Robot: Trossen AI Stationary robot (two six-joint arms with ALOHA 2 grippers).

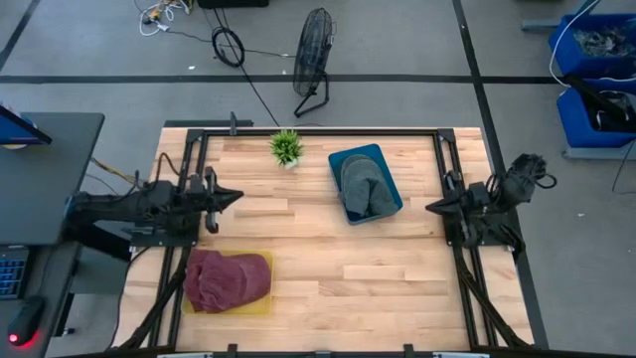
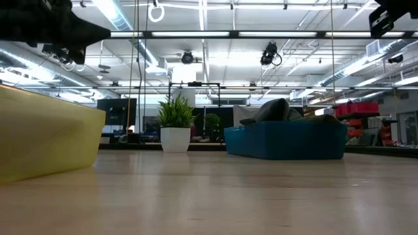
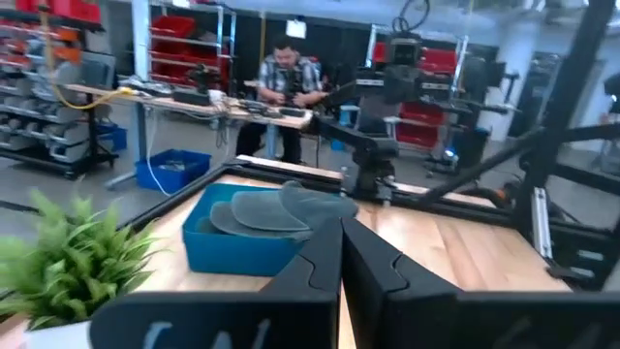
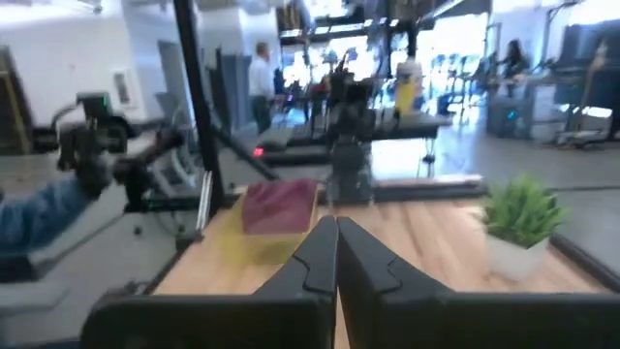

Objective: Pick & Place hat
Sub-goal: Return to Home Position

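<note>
A grey hat [image 1: 367, 189] lies in a blue tray [image 1: 339, 162] at the table's far middle; it also shows in the low view [image 2: 277, 109] and the left wrist view [image 3: 281, 207]. A maroon hat [image 1: 227, 278] lies in a yellow tray [image 1: 264, 303] at the near left, seen too in the right wrist view [image 4: 278, 206]. My left gripper [image 1: 237, 196] hovers shut at the left edge, above the table. My right gripper [image 1: 429, 207] hovers shut at the right edge. Neither touches anything.
A small potted plant [image 1: 286, 148] stands at the far edge, left of the blue tray. Bare wood lies between the trays and along the near edge. Black frame rails [image 1: 449, 199] run along both sides. A person sits at a bench behind the table [image 3: 285, 73].
</note>
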